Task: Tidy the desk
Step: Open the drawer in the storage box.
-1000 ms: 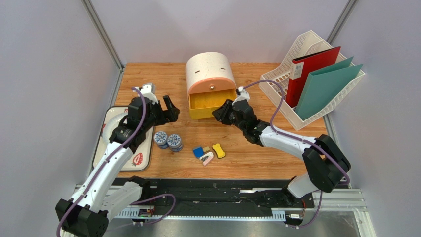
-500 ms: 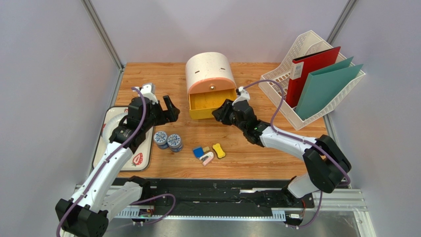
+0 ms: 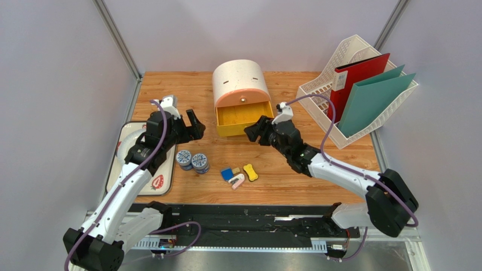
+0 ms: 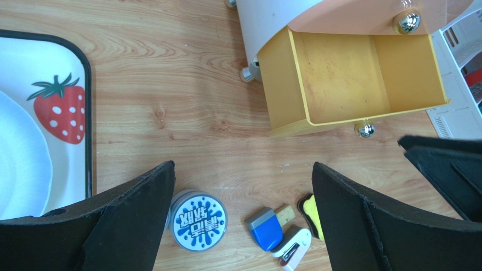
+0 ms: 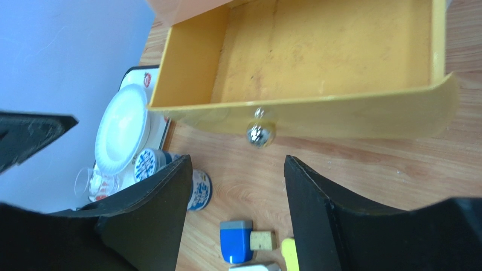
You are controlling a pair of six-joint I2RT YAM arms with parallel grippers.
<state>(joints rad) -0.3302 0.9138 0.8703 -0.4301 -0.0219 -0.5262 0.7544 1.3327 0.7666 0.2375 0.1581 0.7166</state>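
Grey walls enclose the light orange-brown wood-grain desk (image 3: 186, 93), which lies beneath both arms. Over a round tin (image 4: 198, 220) with an illegible blue-and-white label, the left gripper (image 4: 242, 169) gapes wide. The right gripper (image 5: 236, 161) stands parted and empty, facing the yellow plastic drawer's (image 5: 317, 51) silver knob (image 5: 260, 134).

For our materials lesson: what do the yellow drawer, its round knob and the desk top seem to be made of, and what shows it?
Yellow drawer: probably plastic, matt; its walls are thin and evenly coloured.
Knob: shiny metal or chromed plastic; it gives mirror-like reflections.
Desk: wood or wood-look laminate, smooth; it shows an orange-brown grain pattern.
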